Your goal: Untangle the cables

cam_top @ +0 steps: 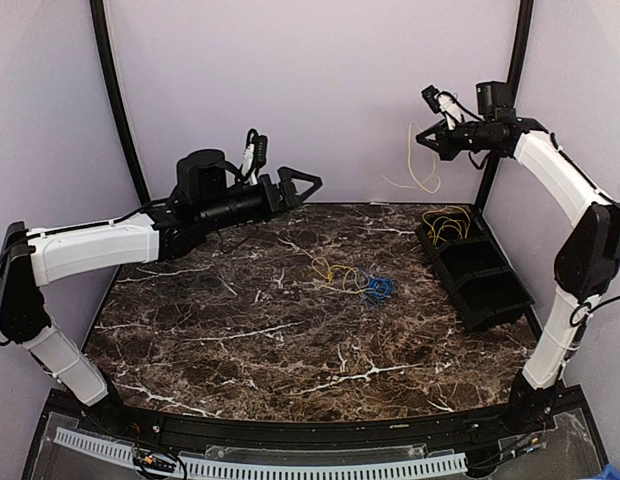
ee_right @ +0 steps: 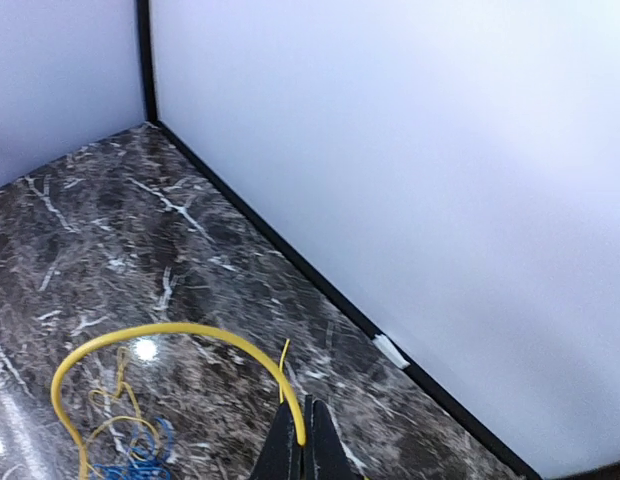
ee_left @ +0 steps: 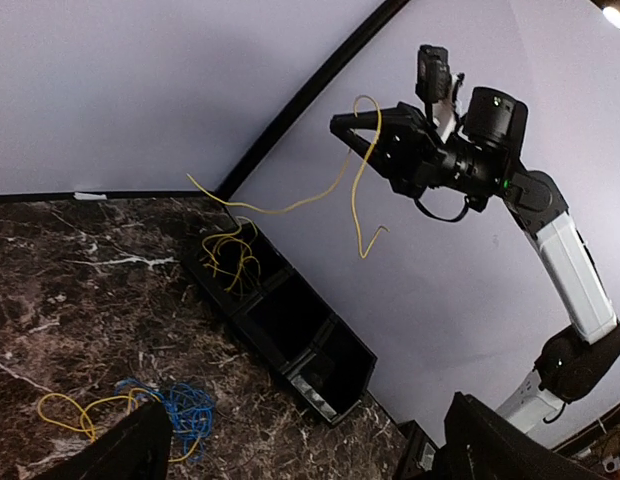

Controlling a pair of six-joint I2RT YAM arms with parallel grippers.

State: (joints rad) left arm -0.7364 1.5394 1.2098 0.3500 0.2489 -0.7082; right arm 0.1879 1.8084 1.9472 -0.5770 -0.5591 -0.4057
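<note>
One yellow cable point(cam_top: 422, 172) hangs in mid-air at rear right, pinched near its top in the right gripper point(cam_top: 421, 141) — a long loose curve, ends dangling free. A loopy yellow bundle point(cam_top: 445, 225) sits in the bin's point(cam_top: 490, 300) rearmost compartment. Mid-table point(cam_top: 240, 340) — yellow loops point(cam_top: 330, 272) tangled with a small blue clump point(cam_top: 378, 288), lying flat.
</note>
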